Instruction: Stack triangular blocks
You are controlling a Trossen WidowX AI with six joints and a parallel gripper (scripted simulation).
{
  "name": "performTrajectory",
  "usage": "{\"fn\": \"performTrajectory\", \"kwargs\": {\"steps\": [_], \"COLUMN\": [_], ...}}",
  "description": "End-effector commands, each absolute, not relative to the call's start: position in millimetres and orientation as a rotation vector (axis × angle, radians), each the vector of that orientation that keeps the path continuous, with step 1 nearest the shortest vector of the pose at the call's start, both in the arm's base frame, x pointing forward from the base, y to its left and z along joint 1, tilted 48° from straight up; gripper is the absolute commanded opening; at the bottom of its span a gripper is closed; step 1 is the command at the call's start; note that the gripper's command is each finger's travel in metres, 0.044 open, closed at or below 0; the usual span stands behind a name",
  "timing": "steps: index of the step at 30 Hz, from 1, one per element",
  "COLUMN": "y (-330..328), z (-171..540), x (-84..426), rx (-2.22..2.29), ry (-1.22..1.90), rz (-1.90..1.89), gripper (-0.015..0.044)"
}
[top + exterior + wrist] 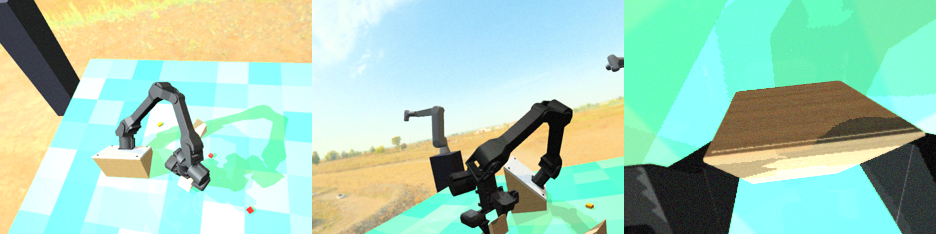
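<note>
Gripper (191, 183) (493, 224) (792, 127): closed on the first triangular block, pinching it between the two fingers, which stand well apart across its length. Held block (185, 183) (498, 224) (809, 125): located at the fingertips; in the wrist view it spans the gap, a broad wood-grained face toward the camera and a narrow paler face along the near edge. Whether it clears the table (120, 209) (594, 173) (824, 205) cannot be confirmed. Second triangular block (200, 128) (598, 228): on the table, well apart from the gripper, partly covered by the arm in the top view. Completed: grasp of one block. Outstanding: carrying it over, matching slope to slope, evening the ends, releasing and withdrawing. No square block is formed. Judgement: the task is at an early-to-middle stage, and the held block probably needs reorienting before it is lowered.
</note>
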State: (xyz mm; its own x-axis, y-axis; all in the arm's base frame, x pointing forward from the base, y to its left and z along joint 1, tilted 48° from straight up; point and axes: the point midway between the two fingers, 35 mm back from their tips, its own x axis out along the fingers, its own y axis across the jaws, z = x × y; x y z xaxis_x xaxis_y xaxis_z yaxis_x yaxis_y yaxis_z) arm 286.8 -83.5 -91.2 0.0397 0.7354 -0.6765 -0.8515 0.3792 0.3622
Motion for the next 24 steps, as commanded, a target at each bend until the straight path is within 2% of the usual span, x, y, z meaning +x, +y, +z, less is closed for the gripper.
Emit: {"fn": "performTrajectory", "kwargs": {"steps": [1, 24], "y": [-84.0, -64.1], "z": [-91.6, -108.9], "x": [286.5, 287.7], "rx": [-0.239, -0.224], "ry": [0.866, 0.871], "rz": [1.274, 1.266], "gripper": [0.0000, 0.0000]}}
